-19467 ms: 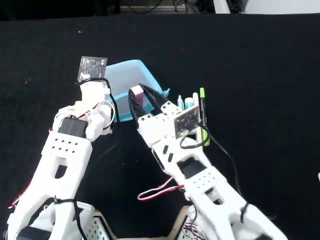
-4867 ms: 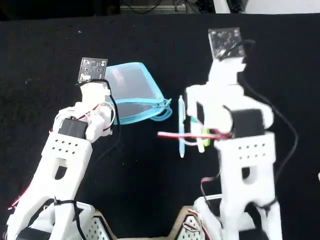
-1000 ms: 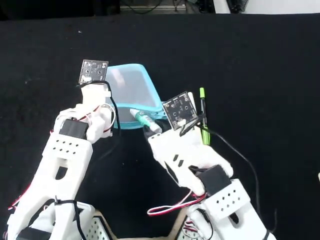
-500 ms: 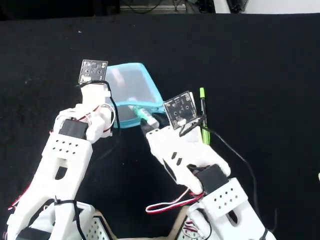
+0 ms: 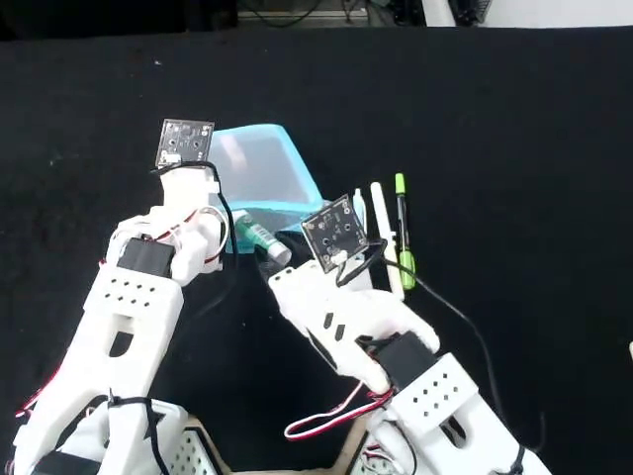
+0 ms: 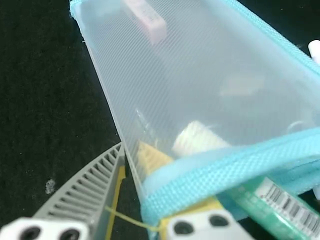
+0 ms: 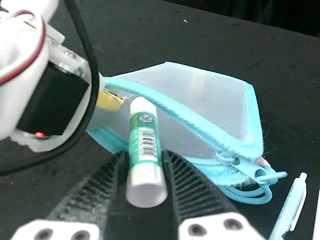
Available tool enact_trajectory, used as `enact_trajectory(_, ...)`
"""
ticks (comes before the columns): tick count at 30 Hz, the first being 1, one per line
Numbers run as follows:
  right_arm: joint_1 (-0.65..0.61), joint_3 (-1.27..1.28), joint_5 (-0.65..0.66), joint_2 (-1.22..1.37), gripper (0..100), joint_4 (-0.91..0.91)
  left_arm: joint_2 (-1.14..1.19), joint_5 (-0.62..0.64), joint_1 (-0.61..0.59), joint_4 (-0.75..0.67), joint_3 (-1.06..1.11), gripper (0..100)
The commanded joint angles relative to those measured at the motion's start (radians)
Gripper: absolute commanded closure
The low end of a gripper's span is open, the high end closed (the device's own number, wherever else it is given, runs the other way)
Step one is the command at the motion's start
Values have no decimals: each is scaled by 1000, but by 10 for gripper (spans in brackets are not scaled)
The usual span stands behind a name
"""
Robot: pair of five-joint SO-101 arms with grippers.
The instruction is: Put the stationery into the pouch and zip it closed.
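Work surface: one table (image 5: 514, 119) under black cloth, bearing two white arms, the left arm (image 5: 134, 307) and the right arm (image 5: 366, 327), side by side. One translucent pouch (image 5: 262, 168) with blue zip tape lies on the cloth ahead of the left arm, its mouth turned toward the right arm and standing open, with the zip pull (image 7: 265, 175) at the end of the tape. The left gripper (image 6: 132, 160) is clamped on a corner of the pouch at the mouth; the mesh wall runs down between its grey ribbed finger and its yellow-padded one. The right gripper (image 7: 144, 165) is closed around one green glue stick (image 5: 259, 240), gripped by its white end, the other end aimed at the pouch mouth just beside the left gripper's yellow pad. Three pens lie side by side on the cloth right of the pouch: one green pen (image 5: 403, 237), one white pen (image 5: 384, 242) and one pale pen (image 5: 358, 208). Inside the pouch, one pink eraser (image 6: 146, 19) rests at the far end. Limits of inspection: whether the glue stick's tip has passed the zip tape cannot be determined; the right arm's camera board hides the lower part of the pale pen and the pouch's near corner; a second pale shape behind the mesh is too faint to identify.
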Motion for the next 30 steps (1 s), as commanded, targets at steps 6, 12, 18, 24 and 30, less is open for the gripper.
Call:
enact_trajectory(6, -37, -65, 0, -5, 723, 97, 21, 5, 8, 0, 58, 970)
enact_trajectory(12, 150, -239, -6, -5, 723, 319, 17, 3, 8, 0, 58, 970)
enact_trajectory(18, 446, -288, -115, 2, 723, 336, 15, 3, 8, 2, 58, 970)
enact_trajectory(24, 612, -246, -163, 42, 723, 259, 15, 3, 8, 2, 58, 970)
enact_trajectory(30, 664, -328, -163, 334, 723, 206, 18, 3, 8, 2, 58, 970)
